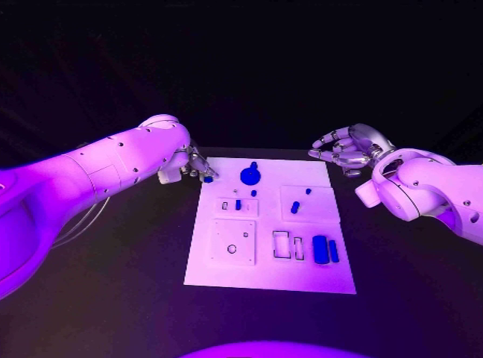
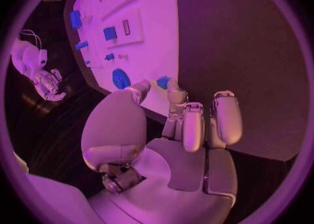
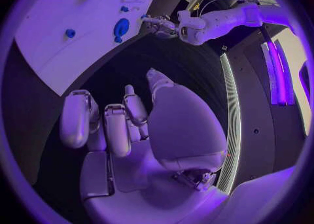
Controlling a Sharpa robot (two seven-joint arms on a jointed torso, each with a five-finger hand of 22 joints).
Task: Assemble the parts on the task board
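The white task board lies in the middle of the black table. My left hand hovers at the board's far left corner and reaches for a small blue part, thumb still apart from it; the left wrist view shows the same part at the tips of that hand. A round blue part sits on the board just beside it. My right hand hangs off the board's far right corner, fingers loosely bent and apart, holding nothing.
Other blue parts stay on the board: two small pegs on the right middle, a small block on the left middle, and two long pieces near the right front. Black table surrounds the board.
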